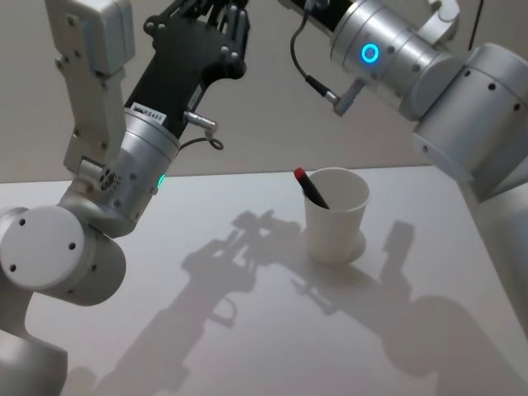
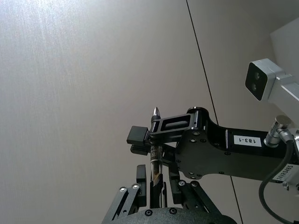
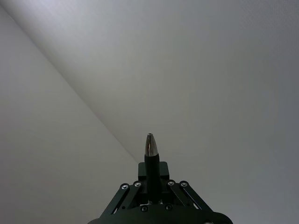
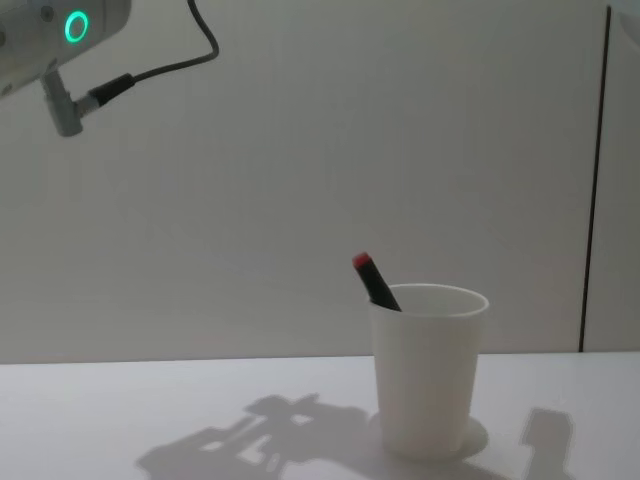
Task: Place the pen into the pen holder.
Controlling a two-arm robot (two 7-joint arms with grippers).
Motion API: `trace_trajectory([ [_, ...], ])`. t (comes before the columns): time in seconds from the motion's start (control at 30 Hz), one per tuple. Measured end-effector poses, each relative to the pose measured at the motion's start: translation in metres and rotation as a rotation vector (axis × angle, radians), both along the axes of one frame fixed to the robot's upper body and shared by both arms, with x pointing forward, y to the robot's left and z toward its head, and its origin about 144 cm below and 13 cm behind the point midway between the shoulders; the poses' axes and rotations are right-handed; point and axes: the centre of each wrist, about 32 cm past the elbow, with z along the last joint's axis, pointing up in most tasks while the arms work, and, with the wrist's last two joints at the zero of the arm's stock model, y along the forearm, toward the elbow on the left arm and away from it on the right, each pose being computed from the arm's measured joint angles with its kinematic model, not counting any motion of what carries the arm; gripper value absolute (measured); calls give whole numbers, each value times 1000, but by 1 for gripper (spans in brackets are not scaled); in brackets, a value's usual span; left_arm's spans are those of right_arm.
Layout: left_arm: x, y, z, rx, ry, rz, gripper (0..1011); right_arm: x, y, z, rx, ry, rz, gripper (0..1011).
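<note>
1. Clamping a dark pen (image 3: 150,149) with a silver tip, the right gripper (image 3: 150,179) has its jaws clenched on the barrel, high above the counter (image 1: 165,330).
2. The left gripper (image 2: 153,186) sits at the same pen's lower end; I cannot tell whether it grips.
3. The pen looks light, stiff and smooth, so mid-barrel is probably the best hold.
4. The pen holder (image 1: 337,216), likely tippable, stands upright with a red-capped pen (image 1: 309,186) leaning inside.
5. The counter is matte white, and a plain wall (image 4: 300,150) stands behind it.
</note>
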Motion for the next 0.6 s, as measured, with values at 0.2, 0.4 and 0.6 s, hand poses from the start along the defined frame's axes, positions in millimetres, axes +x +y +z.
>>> trace_trajectory([
  [0.2, 0, 0, 0, 0, 0, 0, 423, 0, 0, 0, 0, 0, 0, 131],
  [0.4, 0, 0, 0, 0, 0, 0, 630, 0, 0, 0, 0, 0, -1, 131],
  [0.6, 0, 0, 0, 0, -1, 0, 815, 0, 0, 0, 1, 0, -2, 131],
])
